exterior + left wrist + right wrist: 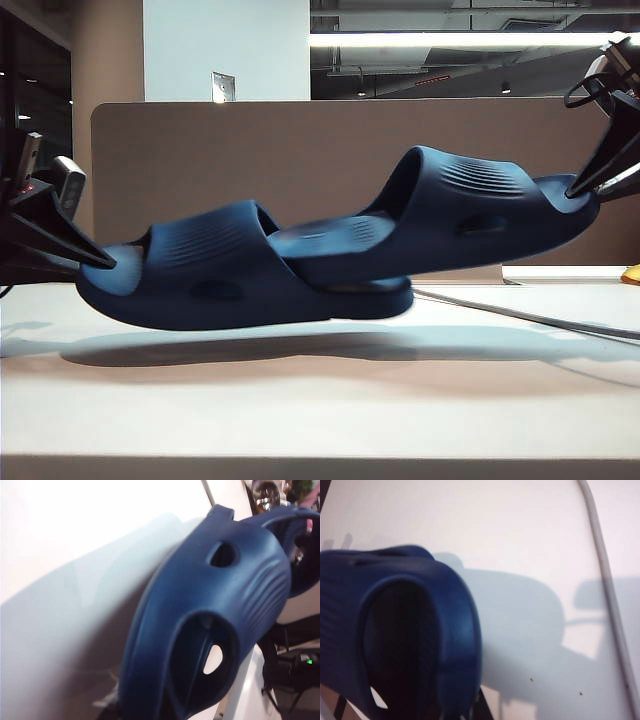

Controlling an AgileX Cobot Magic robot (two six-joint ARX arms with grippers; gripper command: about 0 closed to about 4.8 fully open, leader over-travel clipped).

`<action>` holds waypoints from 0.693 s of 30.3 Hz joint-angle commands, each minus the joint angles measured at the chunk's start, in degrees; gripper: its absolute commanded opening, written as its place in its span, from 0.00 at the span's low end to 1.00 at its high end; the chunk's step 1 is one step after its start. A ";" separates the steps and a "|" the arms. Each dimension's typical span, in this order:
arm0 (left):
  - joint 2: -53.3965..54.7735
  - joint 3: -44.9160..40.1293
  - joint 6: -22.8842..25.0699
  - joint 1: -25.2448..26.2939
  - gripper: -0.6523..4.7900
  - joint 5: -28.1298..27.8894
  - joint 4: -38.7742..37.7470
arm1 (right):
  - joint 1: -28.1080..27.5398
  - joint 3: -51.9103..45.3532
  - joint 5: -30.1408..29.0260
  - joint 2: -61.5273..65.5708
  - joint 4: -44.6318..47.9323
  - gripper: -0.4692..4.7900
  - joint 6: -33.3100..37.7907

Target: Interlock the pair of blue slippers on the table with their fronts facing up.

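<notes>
The left gripper (pixel 108 262) pinches one slipper (pixel 230 275) above the table (pixel 320 410); the right gripper (pixel 572 192) pinches the other slipper (pixel 460 215), poked into the first

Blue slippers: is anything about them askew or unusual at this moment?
Both slippers hang above the table, the left gripper and right gripper pinching their outer ends. The right one tilts upward.
</notes>
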 commanded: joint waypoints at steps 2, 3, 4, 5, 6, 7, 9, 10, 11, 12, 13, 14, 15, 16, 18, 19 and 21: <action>-0.28 0.15 2.89 -2.25 0.11 2.03 -1.53 | 0.07 0.26 -0.57 -0.26 -0.37 0.09 -1.64; -0.28 0.15 3.32 -2.67 0.11 2.03 -1.92 | 0.07 0.26 -0.55 -0.24 -0.70 0.09 -1.92; -0.28 0.17 3.91 -3.19 0.11 1.99 -2.36 | 0.07 0.26 -0.59 -0.17 -1.03 0.09 -2.45; -0.28 0.17 4.28 -3.63 0.11 1.99 -2.60 | 0.09 0.26 -0.57 -0.09 -1.18 0.09 -2.71; -0.28 0.17 4.39 -4.02 0.11 2.03 -2.78 | 0.09 0.26 -0.57 0.00 -1.40 0.09 -2.91; -0.28 0.24 4.57 -4.52 0.11 1.97 -2.93 | 0.11 0.26 -0.59 0.09 -1.53 0.09 -3.04; -0.28 0.44 4.66 -5.42 0.11 1.97 -3.19 | 0.37 0.28 -0.59 0.33 -1.73 0.09 -3.26; -0.28 0.46 4.70 -5.88 0.11 1.97 -3.17 | 0.42 0.26 -0.61 0.46 -1.73 0.09 -3.32; -0.28 0.46 4.70 -6.25 0.11 1.97 -3.19 | 0.44 0.28 -0.63 0.63 -1.73 0.09 -3.32; -0.28 0.46 4.70 -6.58 0.11 1.66 -3.15 | 0.50 0.28 -0.66 0.70 -1.77 0.09 -3.32; -0.28 0.46 4.70 -7.02 0.11 1.31 -3.10 | 0.81 0.28 -0.63 0.81 -1.75 0.09 -3.32; -0.28 0.46 4.70 -7.50 0.11 0.79 -2.99 | 1.20 0.28 -0.63 1.01 -1.75 0.09 -3.32; -0.28 0.46 4.70 -7.85 0.11 0.52 -2.91 | 1.36 0.26 -0.66 1.07 -1.79 0.09 -3.30; -0.28 0.46 4.70 -7.98 0.11 0.55 -2.86 | 1.66 0.26 -0.55 1.33 -1.70 0.09 -3.30; -0.28 0.46 4.50 -8.79 0.11 0.50 -2.25 | 2.97 0.26 -0.57 1.68 -1.70 0.09 -3.30; -0.28 0.48 4.33 -9.05 0.11 0.66 -2.10 | 3.69 0.26 -0.55 1.97 -1.66 0.09 -3.34; -0.28 0.48 3.17 -9.14 0.11 0.55 -1.22 | 4.94 0.26 -0.55 2.51 -1.29 0.09 -3.50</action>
